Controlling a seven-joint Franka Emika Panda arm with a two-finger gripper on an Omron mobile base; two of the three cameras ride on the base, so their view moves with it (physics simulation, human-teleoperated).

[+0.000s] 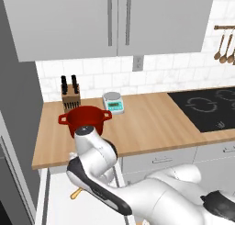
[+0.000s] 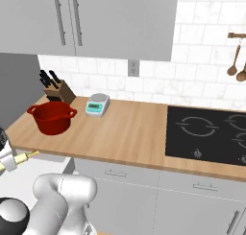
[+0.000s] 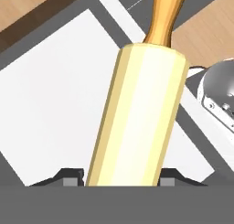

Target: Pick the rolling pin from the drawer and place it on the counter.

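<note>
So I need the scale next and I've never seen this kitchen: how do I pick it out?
Start at the wooden counter left of the black cooktop. By the back wall, between the red pot and the wall outlet, sits the scale: small, grey round top, teal display.

White subway-tile backsplash (image 2: 158, 88), grey upper cabinets (image 1: 117, 22), wall outlet (image 1: 137, 62), wooden spoons on rail (image 1: 225, 47), grey lower drawers (image 2: 144, 191).

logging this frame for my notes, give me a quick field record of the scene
end effector: shut on the rolling pin
rolling pin: held above the open drawer, one orange-brown handle pointing away from the hand
drawer: pulled out, white interior
counter: wood top; rolling pin not yet on it
red pot: on the counter's left part
scale: on the counter behind the pot
knife block: back left corner
</note>
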